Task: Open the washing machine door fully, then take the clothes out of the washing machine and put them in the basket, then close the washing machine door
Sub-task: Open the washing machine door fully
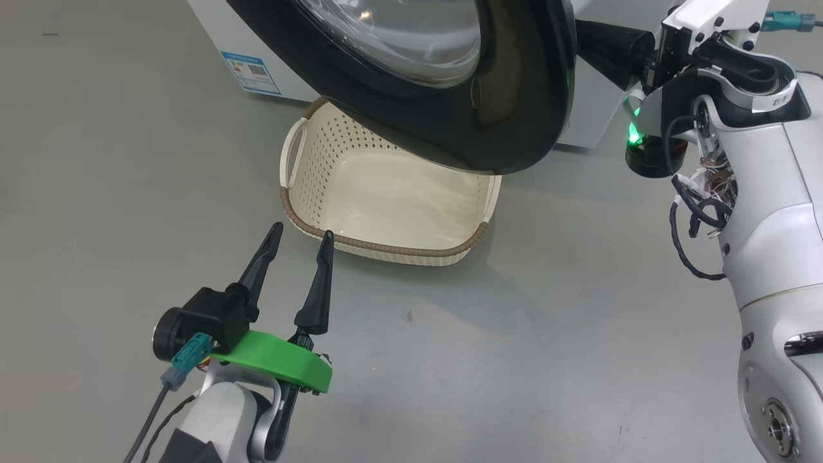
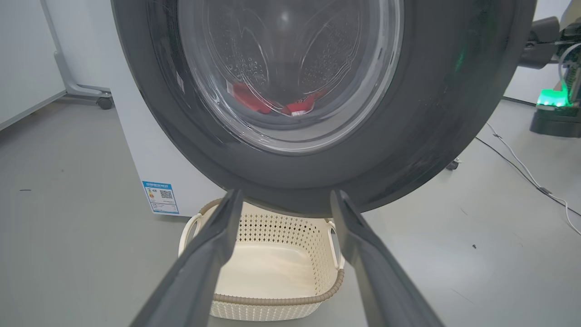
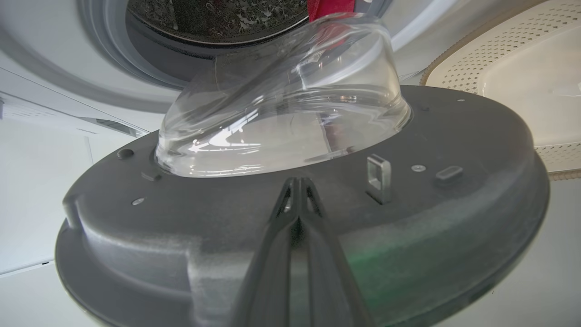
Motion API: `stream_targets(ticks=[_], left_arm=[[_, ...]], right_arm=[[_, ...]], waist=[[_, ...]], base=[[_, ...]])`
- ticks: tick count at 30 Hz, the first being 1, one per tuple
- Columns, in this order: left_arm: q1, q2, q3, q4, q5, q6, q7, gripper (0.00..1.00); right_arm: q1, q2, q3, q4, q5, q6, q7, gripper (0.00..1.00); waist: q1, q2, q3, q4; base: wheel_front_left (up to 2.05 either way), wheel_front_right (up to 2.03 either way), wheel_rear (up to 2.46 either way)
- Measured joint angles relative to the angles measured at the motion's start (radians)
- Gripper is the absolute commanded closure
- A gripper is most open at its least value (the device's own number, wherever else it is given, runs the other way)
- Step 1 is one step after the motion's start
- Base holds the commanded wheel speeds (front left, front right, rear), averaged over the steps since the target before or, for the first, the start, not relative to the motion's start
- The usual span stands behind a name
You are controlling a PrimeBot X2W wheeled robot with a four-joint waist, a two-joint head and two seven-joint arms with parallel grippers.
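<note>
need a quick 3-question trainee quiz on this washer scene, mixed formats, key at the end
1. True or false: the red clothes are already in the basket.
2. The left end effector is: A) open, above the floor near the basket's front rim; B) shut on the basket's handle; C) shut on the door's rim.
3. Fill in: seen through the glass of the washing machine door, the red clothes lie in the steel ____.

Key: 1 false; 2 A; 3 drum.
</note>
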Motion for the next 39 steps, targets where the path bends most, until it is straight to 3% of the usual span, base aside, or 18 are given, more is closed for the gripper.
stream_targets(ticks=[5,9,10,13,16,21,28,39], left_arm=[[0.001,0.000,0.003,-0.007,0.001,0.007,0.000,0.00],[0.001,0.000,0.037,-0.015,0.001,0.018,0.000,0.00],[0.001,0.001,0.049,-0.015,0.001,0.018,0.000,0.00],[0.001,0.001,0.058,-0.014,0.005,0.018,0.000,0.00],[0.001,0.001,0.067,-0.014,0.013,0.018,0.000,0.00],[0.005,0.001,0.076,-0.014,0.016,0.025,0.000,0.00],[0.037,0.001,0.110,-0.015,0.022,0.035,0.000,0.00],[0.077,0.001,0.157,-0.022,0.036,0.038,0.000,0.00]], right_arm=[[0.001,0.005,0.001,-0.023,-0.027,0.018,-0.061,1.00],[0.003,-0.012,0.036,-0.053,-0.129,0.080,-0.141,1.00],[0.012,-0.046,0.072,-0.068,-0.197,0.118,-0.182,1.00],[0.035,-0.096,0.118,-0.086,-0.289,0.175,-0.237,1.00],[0.065,-0.124,0.175,-0.112,-0.390,0.202,-0.312,1.00],[0.108,-0.183,0.250,-0.183,-0.553,0.208,-0.466,1.00],[0.215,-0.211,0.336,-0.255,-0.712,0.208,-0.650,1.00],[0.464,-0.207,0.381,-0.296,-0.820,0.200,-0.882,1.00]], waist=[[0.0000,0.0000,0.001,-0.002],[0.0000,0.0000,-0.006,-0.004],[0.0000,0.0000,-0.013,-0.005],[0.0000,0.0000,-0.027,-0.008],[0.0000,0.0000,-0.044,-0.013],[0.0000,0.0000,-0.075,-0.027],[0.0000,0.0000,-0.118,-0.058],[0.0000,0.0000,-0.177,-0.117]], base=[[0.00,0.00,0.00],[0.00,0.00,0.00],[0.00,0.00,0.00],[0.00,0.00,0.00],[0.00,0.00,0.00],[0.00,0.00,0.00],[0.00,0.00,0.00],[0.00,0.00,0.00]])
